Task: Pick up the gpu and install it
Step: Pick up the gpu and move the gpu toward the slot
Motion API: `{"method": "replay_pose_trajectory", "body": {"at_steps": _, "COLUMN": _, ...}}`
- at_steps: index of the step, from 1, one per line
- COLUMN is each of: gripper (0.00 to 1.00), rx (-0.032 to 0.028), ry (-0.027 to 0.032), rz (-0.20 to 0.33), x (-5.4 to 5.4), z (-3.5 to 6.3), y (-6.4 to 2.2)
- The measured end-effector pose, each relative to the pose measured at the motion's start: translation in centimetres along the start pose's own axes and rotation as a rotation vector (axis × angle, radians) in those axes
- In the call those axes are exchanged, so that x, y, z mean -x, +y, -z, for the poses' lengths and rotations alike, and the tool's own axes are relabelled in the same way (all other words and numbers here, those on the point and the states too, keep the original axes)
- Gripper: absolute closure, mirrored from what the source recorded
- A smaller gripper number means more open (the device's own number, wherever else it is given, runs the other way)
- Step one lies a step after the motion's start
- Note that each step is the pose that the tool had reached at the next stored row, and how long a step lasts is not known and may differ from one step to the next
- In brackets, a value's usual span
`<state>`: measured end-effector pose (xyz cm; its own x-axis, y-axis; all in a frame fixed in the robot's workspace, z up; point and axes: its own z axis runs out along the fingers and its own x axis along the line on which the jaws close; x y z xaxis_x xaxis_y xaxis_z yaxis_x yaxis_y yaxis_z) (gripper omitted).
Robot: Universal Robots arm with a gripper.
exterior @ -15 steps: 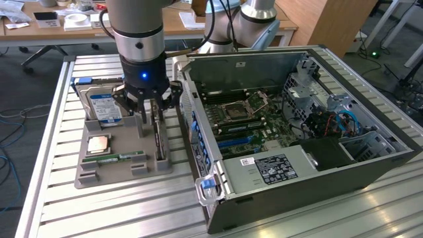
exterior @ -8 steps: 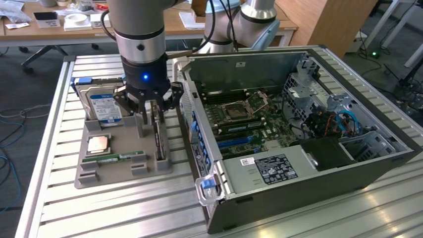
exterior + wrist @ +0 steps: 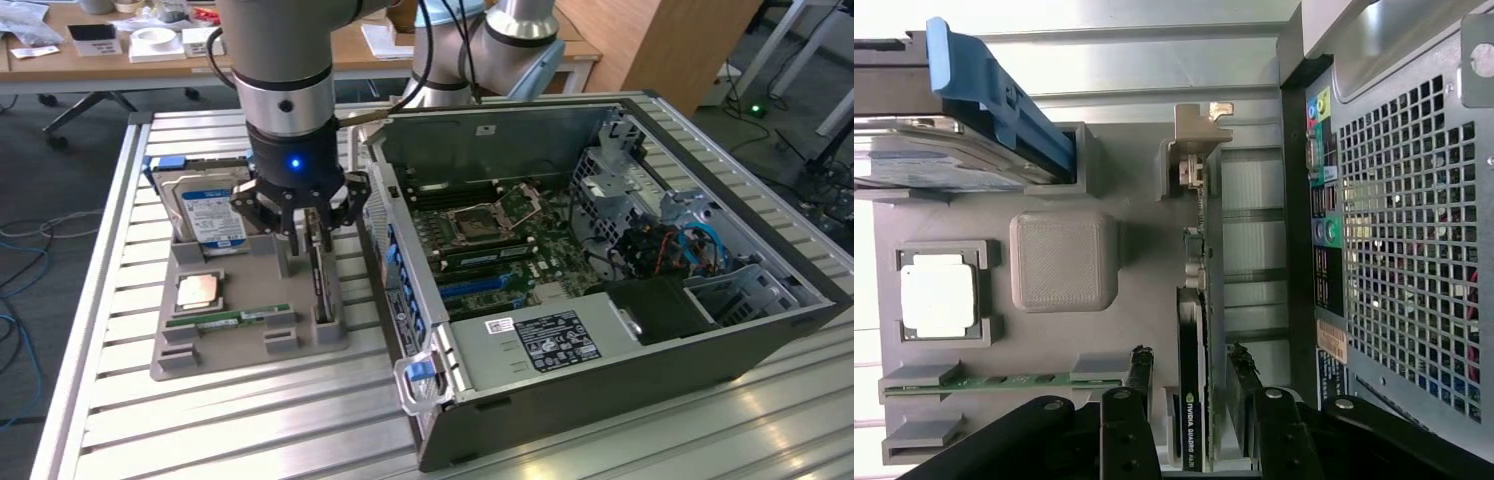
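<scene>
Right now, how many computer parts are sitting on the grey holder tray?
4: the hard drive standing at one end, the CPU beside it, the RAM stick past the CPU, and the gpu on edge nearest the computer case, between the fingers of the open gripper.

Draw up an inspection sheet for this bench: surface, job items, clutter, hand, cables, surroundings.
Surface: slatted metal table carrying a grey parts holder and an open computer case.
Job's things: gpu stands on edge in its holder slot, beside the case; motherboard exposed.
Clutter: hard drive, CPU and RAM stick in the holder.
Hand: hand open, straddling the gpu, not closed on it.
Cables: blue cables inside the case; blue cable on the floor.
Surroundings: desk with papers behind; wooden cabinet.
</scene>
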<state>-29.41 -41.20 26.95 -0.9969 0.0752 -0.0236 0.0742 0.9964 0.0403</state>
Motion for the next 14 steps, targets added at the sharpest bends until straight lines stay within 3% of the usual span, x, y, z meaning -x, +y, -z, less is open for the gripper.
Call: {"method": "replay_pose_trajectory", "body": {"at_steps": 14, "gripper": 0.57, "rx": -0.0014, "ry": 0.0000, "rz": 0.000, "x": 0.16, "z": -0.67, "y": -0.14}}
